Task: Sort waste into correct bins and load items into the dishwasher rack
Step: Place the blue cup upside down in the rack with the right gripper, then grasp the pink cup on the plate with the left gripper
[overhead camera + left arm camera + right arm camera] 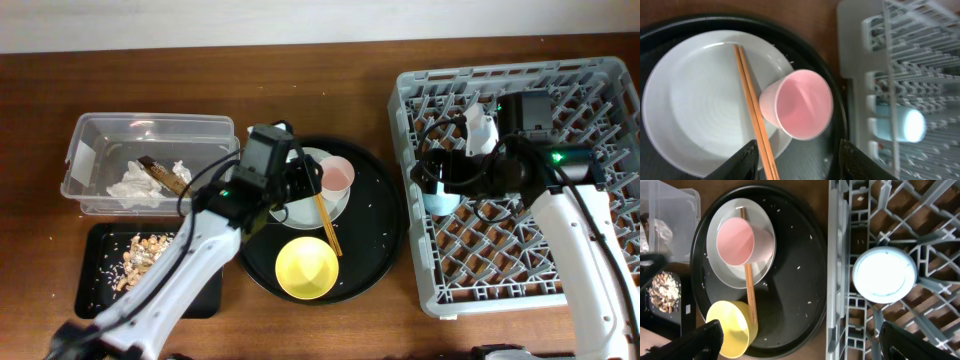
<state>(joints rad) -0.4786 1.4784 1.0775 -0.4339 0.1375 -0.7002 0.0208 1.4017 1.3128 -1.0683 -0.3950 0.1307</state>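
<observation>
The left gripper (797,150) fingers (747,161) stood apart and empty, framing the pink cup (800,104). That cup stood upright on the plate (690,100), touching the chopsticks (752,112) laid across the plate. The right gripper (800,330) fingers (707,339) were spread wide, holding nothing, over the blue cup (885,275). The blue cup sat in a cell of the dishwasher rack (840,255) at the right edge of the table (300,60).

Outward from the plate, the yellow bowl (306,268) sat on the same round black tray (385,230) at the table's centre. Toward the far left corner, the clear tub (90,135) contained the napkin (130,185) and the snack wrapper (165,175). Toward the near left corner, the flat black tray (92,270) carried the food scraps (140,258).

Assessment: waste sorting appeared complete, apart from fine specks on the round black tray. Rack loading had one item of five in place. The pink cup, chopsticks, plate and yellow bowl were outstanding. The pink cup was the probable next pick.
</observation>
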